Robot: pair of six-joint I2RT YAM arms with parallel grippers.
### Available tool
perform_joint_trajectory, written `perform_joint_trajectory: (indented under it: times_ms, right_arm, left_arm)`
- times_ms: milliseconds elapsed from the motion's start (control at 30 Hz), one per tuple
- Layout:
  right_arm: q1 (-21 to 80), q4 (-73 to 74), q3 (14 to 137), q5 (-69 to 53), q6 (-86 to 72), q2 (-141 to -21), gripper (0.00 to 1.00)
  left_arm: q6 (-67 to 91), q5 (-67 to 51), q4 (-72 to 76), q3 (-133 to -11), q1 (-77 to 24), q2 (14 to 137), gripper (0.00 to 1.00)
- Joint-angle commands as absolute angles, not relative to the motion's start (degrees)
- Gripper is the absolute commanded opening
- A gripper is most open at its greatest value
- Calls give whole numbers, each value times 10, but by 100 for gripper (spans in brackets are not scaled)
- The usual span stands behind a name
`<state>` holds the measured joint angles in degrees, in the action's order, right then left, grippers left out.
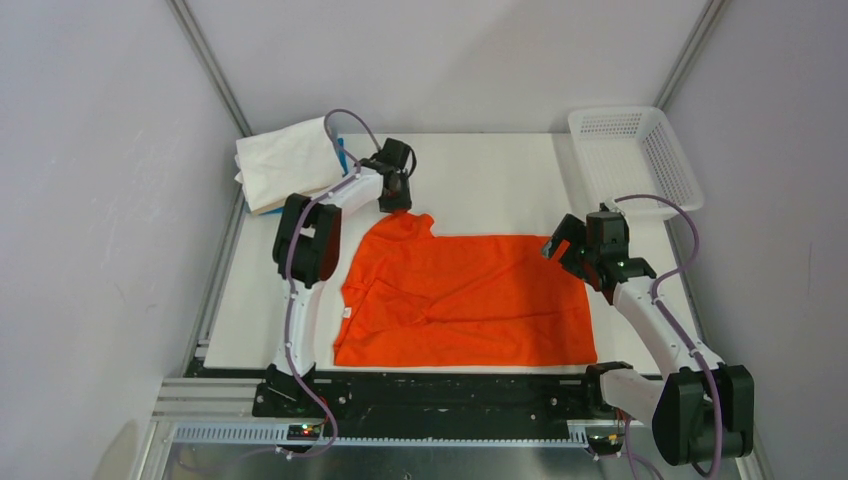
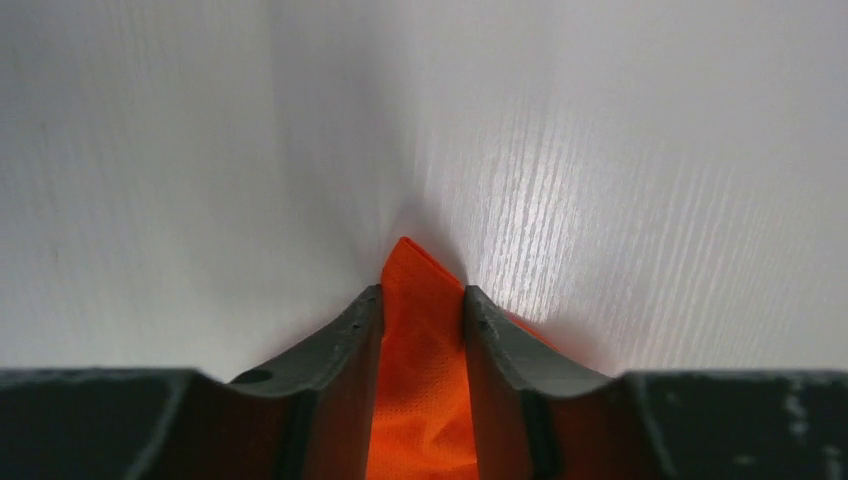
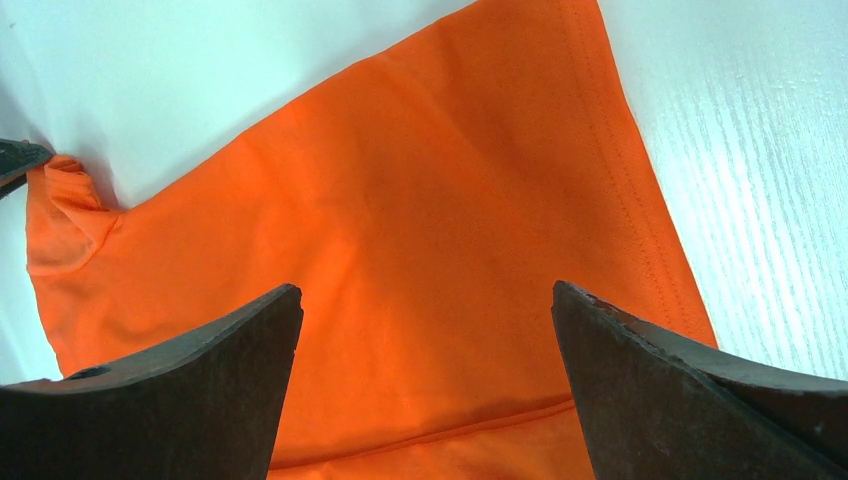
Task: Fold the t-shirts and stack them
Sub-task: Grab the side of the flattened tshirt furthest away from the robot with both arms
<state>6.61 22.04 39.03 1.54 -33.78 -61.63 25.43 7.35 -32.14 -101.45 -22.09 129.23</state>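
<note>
The orange t-shirt (image 1: 470,300) lies spread on the white table, folded in part, with one sleeve corner pointing to the far left. My left gripper (image 1: 398,205) is down on that corner. In the left wrist view its fingers (image 2: 355,335) are closing on orange cloth (image 2: 415,400) from both sides, and the tip of the cloth pokes out past them. My right gripper (image 1: 560,243) hovers over the shirt's far right edge. Its jaws (image 3: 425,295) stand wide apart over flat orange cloth (image 3: 400,200), holding nothing. A pile of folded shirts (image 1: 285,165), white on top with a blue edge (image 1: 341,155), sits at the far left.
A white mesh basket (image 1: 640,150) stands at the far right corner of the table. Bare white table (image 1: 490,180) stretches between the pile and the basket. Grey walls close in on the left, back and right.
</note>
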Motion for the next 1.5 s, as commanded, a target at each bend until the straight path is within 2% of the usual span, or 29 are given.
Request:
perform_joint_trajectory:
  times_ms: [0,167,367,767,1167,1467]
  right_arm:
    - [64,214,412,12,-326,-617,99]
    - [63,208,412,30,-319,-618,100]
    - [62,189,441,141,-304,-652,100]
    - [103,223,648,245,-303,-942,99]
    - [110,319,840,286,-327,-1129,97]
    - [115,410,939,285,-346,-1219,84]
  left_arm:
    - [255,96,-378,-1032,-230,1295,35]
    - [246,115,-393,-1050,-232,1302,18]
    - [234,140,-399,-1068,-231,1310,1]
    - [220,192,-398,-1045,-190,1278,0]
    - [211,176,-397,-1052,-173,1278,0]
    - [212,169,-397,-1057,-173,1270,0]
